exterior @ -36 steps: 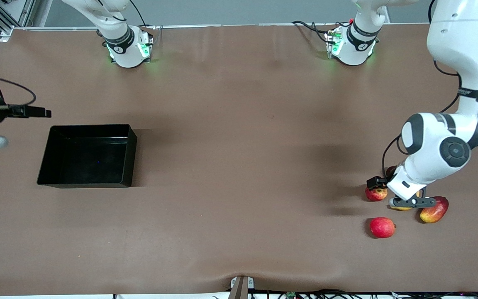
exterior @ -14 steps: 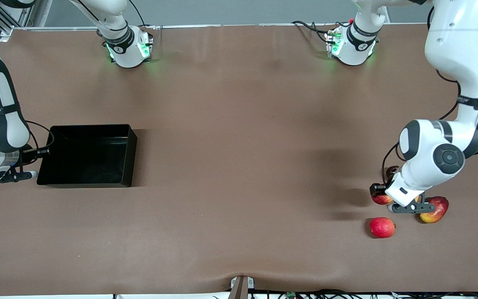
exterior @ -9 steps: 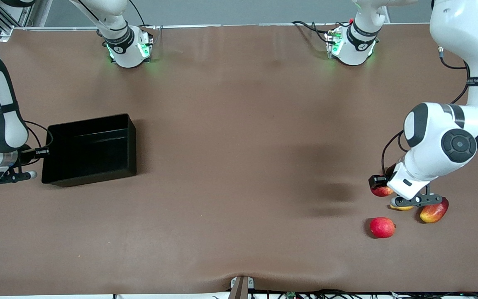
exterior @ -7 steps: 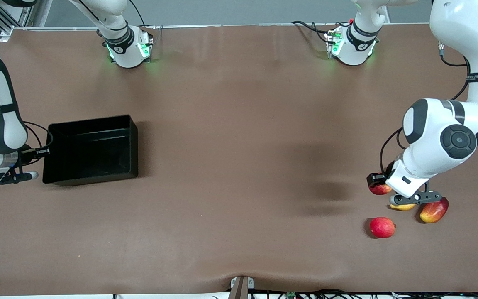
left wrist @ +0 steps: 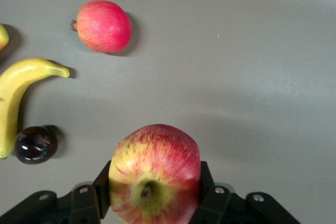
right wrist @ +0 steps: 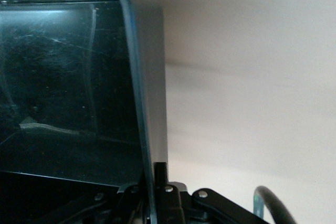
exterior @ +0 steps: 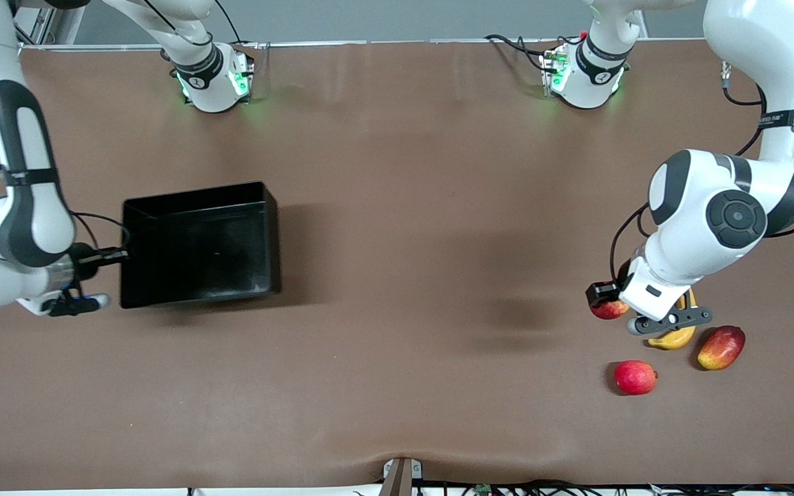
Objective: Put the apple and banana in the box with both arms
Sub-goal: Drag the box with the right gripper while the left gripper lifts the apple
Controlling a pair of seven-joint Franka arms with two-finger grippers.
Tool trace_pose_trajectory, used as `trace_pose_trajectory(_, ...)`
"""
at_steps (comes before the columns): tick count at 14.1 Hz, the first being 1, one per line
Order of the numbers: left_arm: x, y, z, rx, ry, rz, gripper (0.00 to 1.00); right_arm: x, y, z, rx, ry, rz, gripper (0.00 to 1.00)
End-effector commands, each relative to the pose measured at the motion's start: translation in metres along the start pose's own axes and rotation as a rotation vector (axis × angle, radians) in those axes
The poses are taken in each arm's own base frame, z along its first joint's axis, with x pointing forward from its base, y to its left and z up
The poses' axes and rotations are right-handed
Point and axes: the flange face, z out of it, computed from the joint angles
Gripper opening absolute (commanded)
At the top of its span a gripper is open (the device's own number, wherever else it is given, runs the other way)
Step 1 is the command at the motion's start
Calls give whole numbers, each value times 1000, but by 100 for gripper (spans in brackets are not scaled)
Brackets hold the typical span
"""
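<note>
Beside the one banana (exterior: 675, 337) lie four other fruits: one apple (left wrist: 155, 174), one pinkish-red round fruit (exterior: 635, 377), one mango (exterior: 721, 347), one dark plum (left wrist: 35, 144). One black box (exterior: 200, 244).

The box (exterior: 200, 244) sits at mid-left of the frame. At lower right, the banana (exterior: 674, 337) lies between the apple (exterior: 608, 308) and the mango (exterior: 721, 347), the pomegranate (exterior: 635, 377) below them.
</note>
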Motion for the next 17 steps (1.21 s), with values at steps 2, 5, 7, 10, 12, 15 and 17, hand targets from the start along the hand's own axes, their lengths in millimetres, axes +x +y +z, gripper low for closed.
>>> trace_pose_trajectory(2,-13,13,-19,5,-2,-16,0,7,-96,-26,1,49,93,0)
trace_pose_trajectory(5,-18,22,-26,0,-4,-26,0,20,-183,-16,83,102,64,0)
trace_pose_trajectory(7,-18,27,-30,-6,3,-38,0,24,-237,-4,94,134,73,0)
trace_pose_trajectory(10,-23,38,-31,-14,0,-23,0,29,-313,21,77,199,141,0)
trace_pose_trajectory(12,-23,39,-32,-15,2,-24,0,35,-353,53,63,221,146,0)
trace_pose_trajectory(15,-23,45,-33,-24,4,-5,0,46,-402,111,55,250,195,0)
trace_pose_trajectory(17,-25,49,-33,-26,4,5,0,50,-419,145,33,239,170,0)
